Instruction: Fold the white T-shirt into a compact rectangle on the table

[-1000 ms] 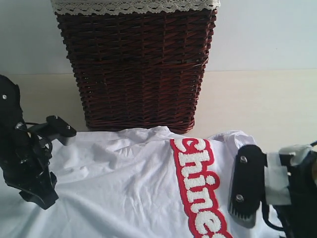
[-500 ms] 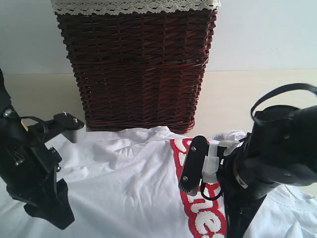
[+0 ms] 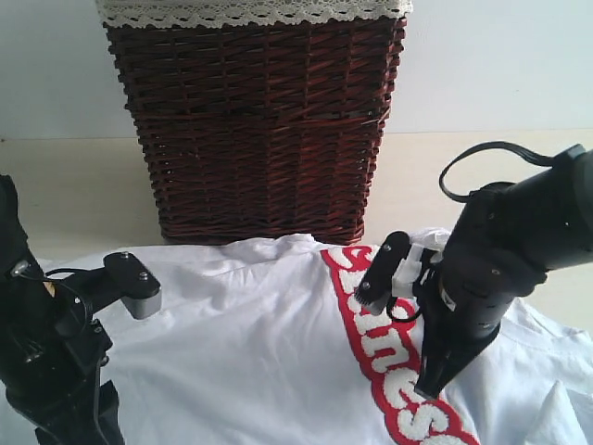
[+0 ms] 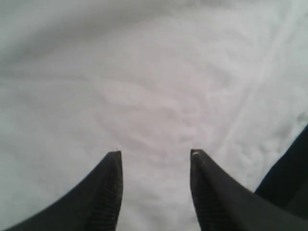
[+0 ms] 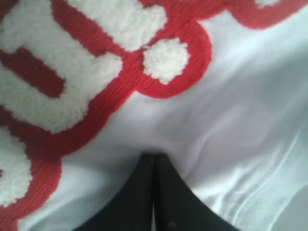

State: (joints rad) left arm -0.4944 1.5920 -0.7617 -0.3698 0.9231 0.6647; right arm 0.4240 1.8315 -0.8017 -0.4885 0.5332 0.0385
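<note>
White cotton T-shirt with fuzzy red-outlined lettering [image 3: 250, 343] lies spread on the pale cream table [image 3: 74, 185], in front of the dark wicker basket [image 3: 255, 130]. Its letter band [image 3: 371, 338] runs from the basket end down toward me. My right gripper [image 5: 154, 156] is nearer the band, just beside its right edge, with jaws pressed together and cloth puckering into the tips, which I read as a pinch. My left gripper [image 4: 154, 154] stands spread over plain cloth well to the left, so any fold across the band falls to the right arm.
</note>
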